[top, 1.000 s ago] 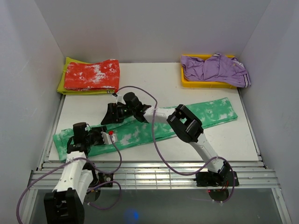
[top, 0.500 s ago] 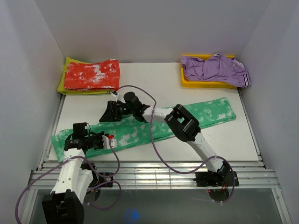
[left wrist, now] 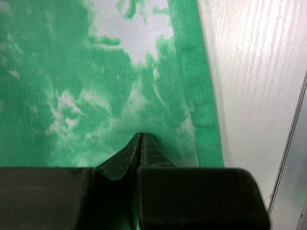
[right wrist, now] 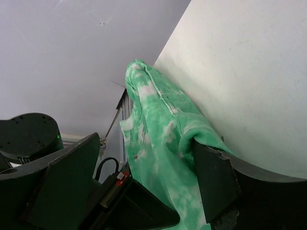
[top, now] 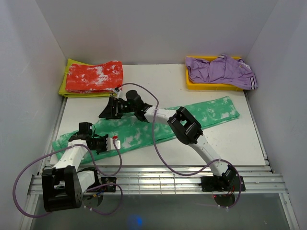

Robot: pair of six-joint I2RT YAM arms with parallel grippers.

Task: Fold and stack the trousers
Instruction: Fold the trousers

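Trousers (top: 211, 112) run 8 to 2 o'clock. My left end effector (left wrist: 140, 139) is pressed together, any pinched fold hidden. My right end effector (right wrist: 146, 146) is spread astride the cloth.

From above, the right arm (top: 187, 127) covers the middle of the trousers (top: 216, 112). The left gripper (top: 98, 143) hides its own fingertips near the near-left corner of the tabletop (top: 240, 139). The left wrist view cuts the cloth off at top and left, and whether fabric sits between the meeting fingers (left wrist: 120, 158) cannot be told. At the far-right corner the purple garment (top: 220, 69) buries most of the yellow tray (top: 206, 86).
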